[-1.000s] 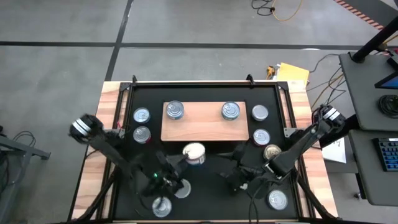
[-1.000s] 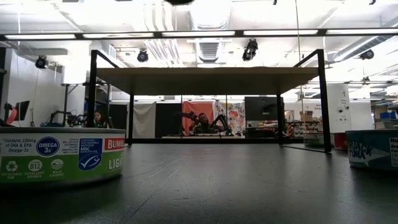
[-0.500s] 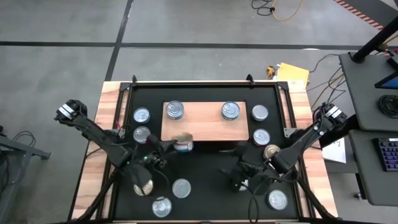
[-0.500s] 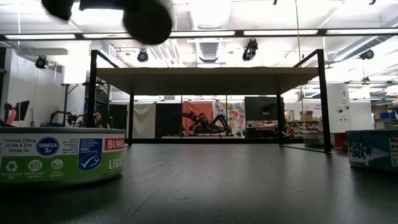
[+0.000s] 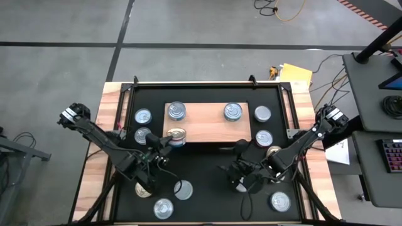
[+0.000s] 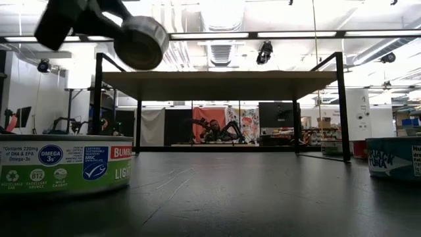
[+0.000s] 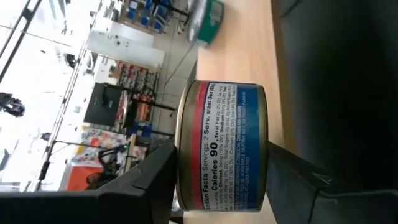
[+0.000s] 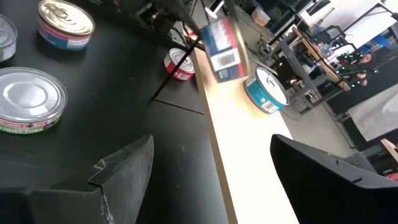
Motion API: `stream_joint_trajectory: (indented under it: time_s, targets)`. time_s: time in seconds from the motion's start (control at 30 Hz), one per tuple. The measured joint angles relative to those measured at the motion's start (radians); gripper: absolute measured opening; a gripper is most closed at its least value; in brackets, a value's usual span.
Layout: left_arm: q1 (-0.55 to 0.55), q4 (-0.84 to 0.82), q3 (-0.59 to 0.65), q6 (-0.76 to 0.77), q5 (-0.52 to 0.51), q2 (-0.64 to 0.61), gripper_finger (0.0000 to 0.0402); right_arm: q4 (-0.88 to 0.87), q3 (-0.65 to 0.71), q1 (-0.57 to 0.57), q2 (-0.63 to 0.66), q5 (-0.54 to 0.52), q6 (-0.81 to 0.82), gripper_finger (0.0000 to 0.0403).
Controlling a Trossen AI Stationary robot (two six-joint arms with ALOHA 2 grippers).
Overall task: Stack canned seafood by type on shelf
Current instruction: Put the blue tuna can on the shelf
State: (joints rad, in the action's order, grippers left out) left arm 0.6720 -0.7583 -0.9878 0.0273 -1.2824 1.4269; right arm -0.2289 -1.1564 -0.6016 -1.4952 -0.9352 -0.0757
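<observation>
We noted that the left gripper [image 5: 168, 139] had carried a can [image 5: 176, 136] from the mat's middle to the shelf's [image 5: 207, 129] near-left corner within the last second. Its fingers were clamped on the can's top and bottom ends, the can held clear of the board. The right gripper [image 5: 237, 176] hung low over the mat right of centre, jaws wide and empty. Two cans [image 5: 176, 111] stood on the shelf. We judged placement on the shelf imminent.
</observation>
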Motion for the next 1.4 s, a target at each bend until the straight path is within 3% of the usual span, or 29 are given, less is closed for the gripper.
stream_joint_trajectory:
  time_s: [0.13,0.63,0.93,1.4]
  targets:
    - [-0.004,0.005,0.014,0.009,-0.045,-0.002,0.018,0.0,0.0,0.001,0.0,0.0,-0.001,0.0314]
    - [-0.072,0.014,0.05,0.042,-0.013,-0.001,0.018,0.0,0.0,0.0,0.0,0.0,-0.003,0.0301]
    - [-0.074,0.017,0.053,0.069,-0.01,-0.001,0.0226,0.0,0.0,0.0,0.0,0.0,-0.003,0.0317]
    - [-0.077,0.032,0.054,0.16,0.097,-0.001,0.0232,0.001,0.0,0.0,0.0,0.0,-0.003,0.0311]
